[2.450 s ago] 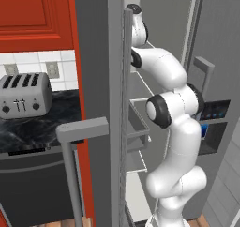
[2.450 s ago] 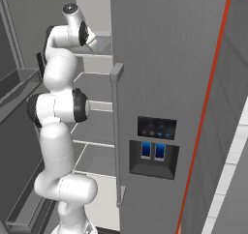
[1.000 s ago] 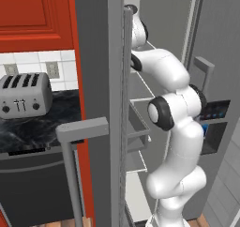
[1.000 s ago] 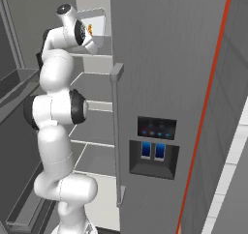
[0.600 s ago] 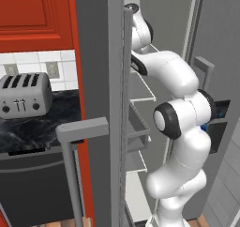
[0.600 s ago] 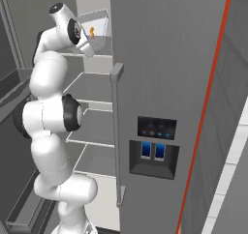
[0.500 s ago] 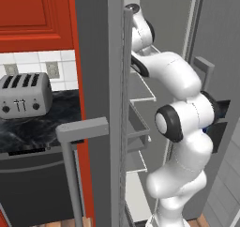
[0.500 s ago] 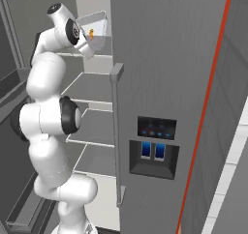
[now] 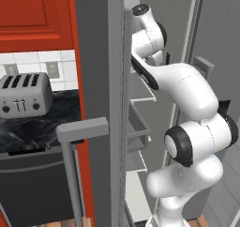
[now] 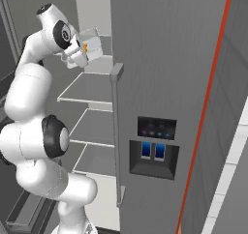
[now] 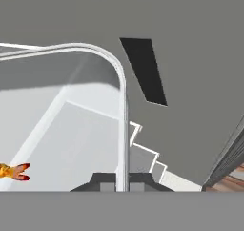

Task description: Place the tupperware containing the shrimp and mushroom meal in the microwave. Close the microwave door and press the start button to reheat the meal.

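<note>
Now, at this moment:
Pincer: my gripper (image 11: 122,181) is nearly closed, its two dark tips pinching the thin side wall of the tupperware (image 11: 71,125) from either face.
Hold: the hand view shows the rim running straight up from between my tips, so I have the container by one edge only, with its whole body hanging off to one side of the grip.
Where it is: in the right base view the tupperware (image 10: 90,46) hangs at my hand, high up inside the open fridge (image 10: 164,83), above the upper shelf (image 10: 89,88) and touching none of it.
Meal: an orange shrimp (image 11: 14,171) lies on the container floor, around the middle; I cannot make out the mushroom.
Tilt: the container looks tipped in the right base view.
Doing it well: I judge an edge grip like this lets the load swing, so I should level the container, draw it out slowly past the fridge door (image 9: 96,99) and avoid jerks that could slide the food out.
</note>
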Robot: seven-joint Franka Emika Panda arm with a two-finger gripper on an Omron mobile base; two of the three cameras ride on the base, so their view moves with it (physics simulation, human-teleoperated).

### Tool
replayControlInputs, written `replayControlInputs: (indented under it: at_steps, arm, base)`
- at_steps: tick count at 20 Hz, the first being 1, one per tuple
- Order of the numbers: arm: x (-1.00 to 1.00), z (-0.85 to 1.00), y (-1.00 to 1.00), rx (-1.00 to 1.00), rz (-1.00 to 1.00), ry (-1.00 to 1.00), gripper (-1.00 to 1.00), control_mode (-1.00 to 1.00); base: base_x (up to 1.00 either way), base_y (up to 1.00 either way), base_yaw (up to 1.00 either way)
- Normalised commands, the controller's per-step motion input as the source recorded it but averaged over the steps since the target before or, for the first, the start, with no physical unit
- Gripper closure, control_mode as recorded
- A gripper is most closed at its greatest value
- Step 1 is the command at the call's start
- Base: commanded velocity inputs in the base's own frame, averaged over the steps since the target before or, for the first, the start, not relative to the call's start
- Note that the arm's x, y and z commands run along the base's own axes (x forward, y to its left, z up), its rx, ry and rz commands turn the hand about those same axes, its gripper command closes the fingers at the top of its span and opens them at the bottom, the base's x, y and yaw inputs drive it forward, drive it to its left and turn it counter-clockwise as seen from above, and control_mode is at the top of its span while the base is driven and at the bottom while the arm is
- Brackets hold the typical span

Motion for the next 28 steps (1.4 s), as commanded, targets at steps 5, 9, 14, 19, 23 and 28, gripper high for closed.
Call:
replayControlInputs:
  at_steps: [5, 9, 14, 19, 23, 28]
  arm:
    - [-1.00, 0.01, -0.34, 0.16, -0.02, 0.00, 1.00, -1.00]
    - [-1.00, 0.01, -0.37, 0.23, 0.00, 0.00, 1.00, -1.00]
    - [-1.00, 0.00, -0.24, 0.23, 0.00, 0.00, 1.00, -1.00]
    - [-0.99, -0.02, -0.02, 0.09, 0.03, 0.04, 1.00, -1.00]
    - [-0.80, -0.16, 0.10, 0.00, 0.02, 0.17, 1.00, -1.00]
    - [-0.62, -0.13, 0.05, 0.00, 0.00, 0.21, 1.00, -1.00]
  base:
    - [0.00, 0.00, 0.00]
    - [0.00, 0.00, 0.00]
    - [0.00, 0.00, 0.00]
    - [0.00, 0.00, 0.00]
    - [0.00, 0.00, 0.00]
    - [0.00, 0.00, 0.00]
